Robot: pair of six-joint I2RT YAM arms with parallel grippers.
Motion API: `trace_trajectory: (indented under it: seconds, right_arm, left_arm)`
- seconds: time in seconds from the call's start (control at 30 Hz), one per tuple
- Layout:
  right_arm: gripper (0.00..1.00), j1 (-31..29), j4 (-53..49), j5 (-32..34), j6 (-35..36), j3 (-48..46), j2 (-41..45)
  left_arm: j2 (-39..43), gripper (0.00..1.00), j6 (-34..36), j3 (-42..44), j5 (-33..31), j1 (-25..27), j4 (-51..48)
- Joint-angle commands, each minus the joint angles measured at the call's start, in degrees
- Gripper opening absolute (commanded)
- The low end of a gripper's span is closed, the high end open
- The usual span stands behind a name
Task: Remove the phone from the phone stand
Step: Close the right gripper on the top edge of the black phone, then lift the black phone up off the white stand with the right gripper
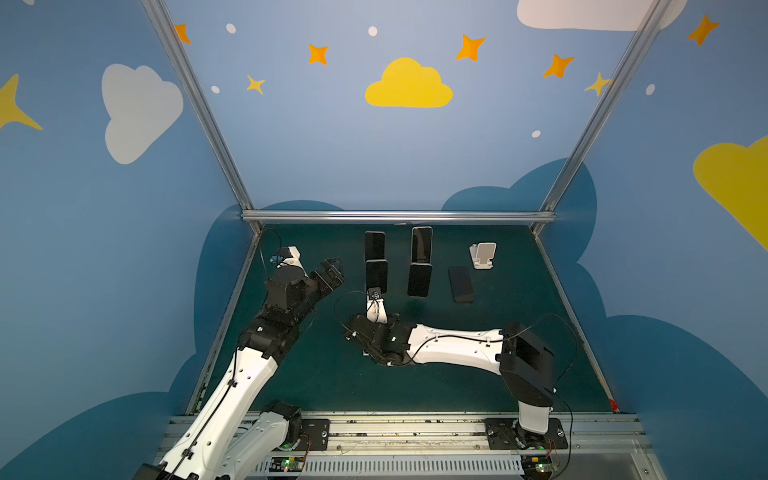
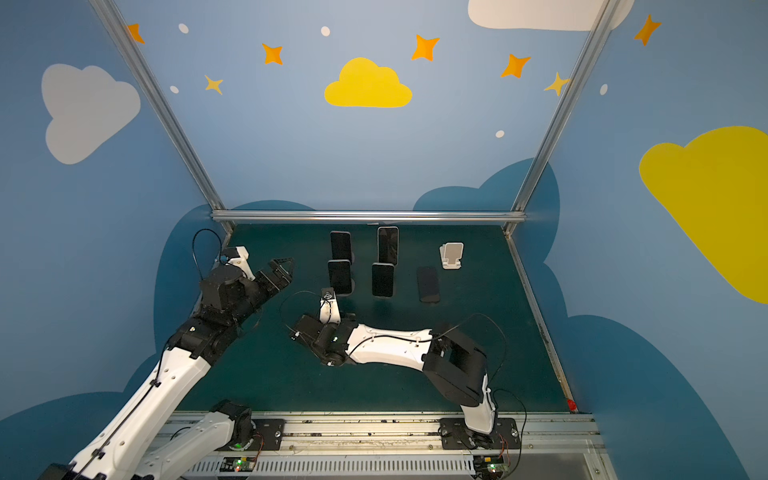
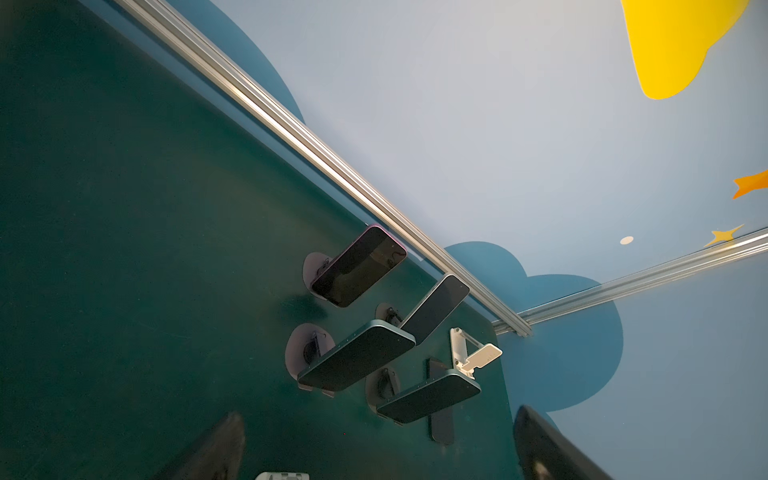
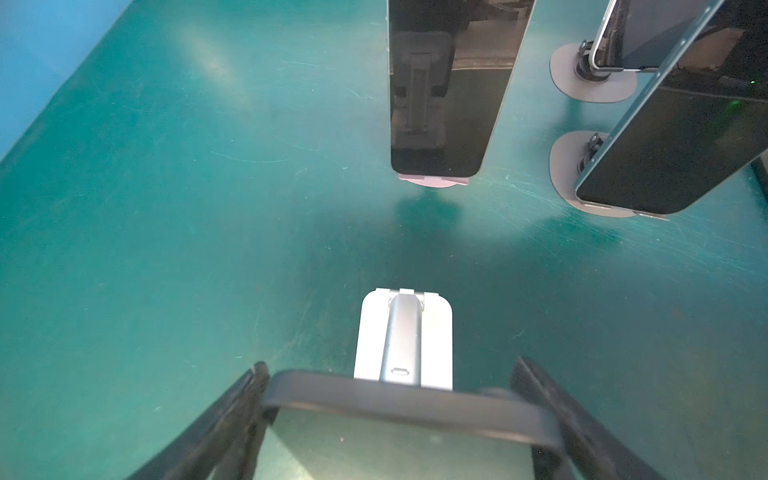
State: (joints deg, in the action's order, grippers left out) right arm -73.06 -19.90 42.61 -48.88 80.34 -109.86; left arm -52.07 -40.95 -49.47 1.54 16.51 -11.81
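On your right gripper (image 4: 390,365), the fingers (image 4: 232,419) lie against both side edges of the phone (image 4: 395,440), just above the white phone stand (image 4: 368,332) on the green mat (image 4: 166,249). You cannot tell whether the phone rests in the cradle. The wrist tips downward. The forearm (image 1: 453,343) lies low and nearly level, reaching from the right toward the middle. Your left gripper (image 1: 334,270) hangs raised and empty with its fingers spread wide, its arm slanting up from the base.

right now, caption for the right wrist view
Right gripper brackets a phone over a white stand, other phones standing beyond.
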Motion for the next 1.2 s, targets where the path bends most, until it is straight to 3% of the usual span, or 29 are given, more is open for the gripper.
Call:
trace_trajectory:
  seconds: [0.0,0.6,1.17]
  right_arm:
    - [0.85,0.11,0.86,1.77,-0.07,-1.07,-0.52]
    - [0.71,-1.21,10.37,3.68,7.18,-6.69,4.79]
    - [0.69,-1.21,14.4,3.75,14.95,-10.76,12.8]
  left_arm:
    - [-0.04,1.0,0.01,0.64,0.74,0.1,1.18]
    - [-0.76,1.0,0.12,0.68,1.22,0.1,1.44]
    - [-1.11,1.0,0.31,0.95,2.72,0.04,2.5]
